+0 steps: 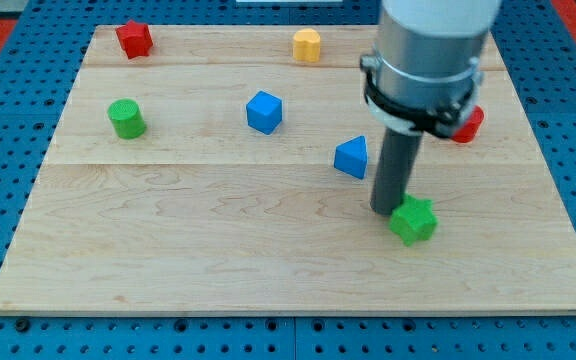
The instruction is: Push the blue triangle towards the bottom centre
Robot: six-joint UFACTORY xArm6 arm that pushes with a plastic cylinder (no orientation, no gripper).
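The blue triangle [351,158] lies on the wooden board [168,250], right of the board's centre. My tip [385,209] rests on the board just below and to the right of the triangle, a short gap apart from it. The tip touches or nearly touches the upper left side of a green star-shaped block [414,220]. The arm's grey body hangs over the view's upper right and hides part of the board there.
A blue cube [264,112] sits left of the triangle. A green cylinder [126,119] is at the left. A red star-shaped block [134,39] is at top left, a yellow block [307,45] at top centre, a red block [469,124] partly hidden behind the arm.
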